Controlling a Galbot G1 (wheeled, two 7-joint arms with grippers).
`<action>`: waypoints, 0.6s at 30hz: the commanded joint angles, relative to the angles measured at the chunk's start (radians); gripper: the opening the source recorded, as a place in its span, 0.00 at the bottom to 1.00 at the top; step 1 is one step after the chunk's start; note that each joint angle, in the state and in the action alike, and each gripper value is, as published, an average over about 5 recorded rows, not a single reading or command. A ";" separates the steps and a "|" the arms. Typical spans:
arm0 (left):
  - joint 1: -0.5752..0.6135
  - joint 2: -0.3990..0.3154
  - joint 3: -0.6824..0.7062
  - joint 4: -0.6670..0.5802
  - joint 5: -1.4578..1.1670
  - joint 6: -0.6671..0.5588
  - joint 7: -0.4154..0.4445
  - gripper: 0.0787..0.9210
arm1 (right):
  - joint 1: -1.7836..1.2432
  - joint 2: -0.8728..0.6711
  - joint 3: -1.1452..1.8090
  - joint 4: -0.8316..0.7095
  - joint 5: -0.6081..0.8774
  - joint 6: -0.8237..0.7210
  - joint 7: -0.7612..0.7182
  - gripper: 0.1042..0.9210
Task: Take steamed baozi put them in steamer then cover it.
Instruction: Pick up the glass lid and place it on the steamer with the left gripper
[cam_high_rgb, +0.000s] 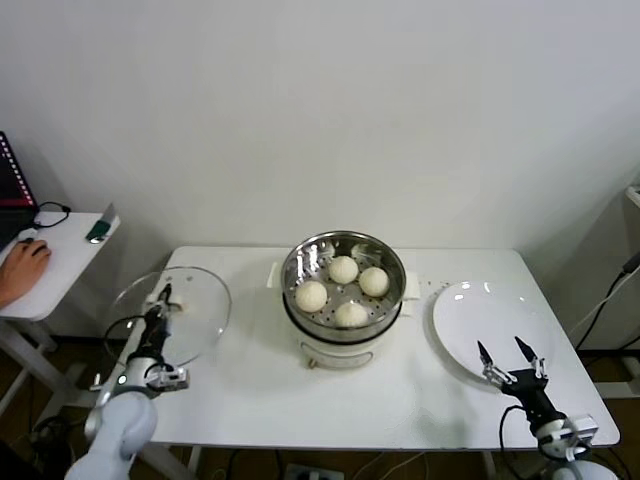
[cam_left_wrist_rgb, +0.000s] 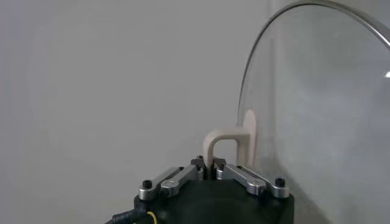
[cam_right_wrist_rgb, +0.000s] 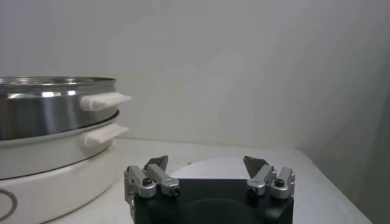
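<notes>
Four baozi (cam_high_rgb: 343, 269) sit in the steamer (cam_high_rgb: 296, 256); our left gripper (cam_left_wrist_rgb: 210, 165) clenches the cover (cam_high_rgb: 200, 320) handle, seemingly tilted, left of steamer. Next: carry it over. Right gripper (cam_high_rgb: 507, 356) gapes idle.

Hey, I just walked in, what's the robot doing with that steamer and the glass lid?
All four steamed baozi already sit in the steamer at the middle of the table. The left claw is shut on the handle of the cover, the glass lid at the table's left edge, so covering the steamer is what remains. The right claw hangs open over the empty white plate on the right.
</notes>
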 joint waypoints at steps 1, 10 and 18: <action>0.190 0.193 0.009 -0.481 -0.088 0.362 0.053 0.08 | 0.051 -0.050 -0.019 -0.028 -0.007 -0.007 0.004 0.88; 0.025 0.375 0.266 -0.609 -0.140 0.553 0.129 0.08 | 0.136 -0.098 -0.083 -0.081 -0.023 -0.008 0.011 0.88; -0.355 0.224 0.639 -0.533 -0.030 0.622 0.319 0.08 | 0.186 -0.101 -0.121 -0.111 -0.048 -0.009 0.020 0.88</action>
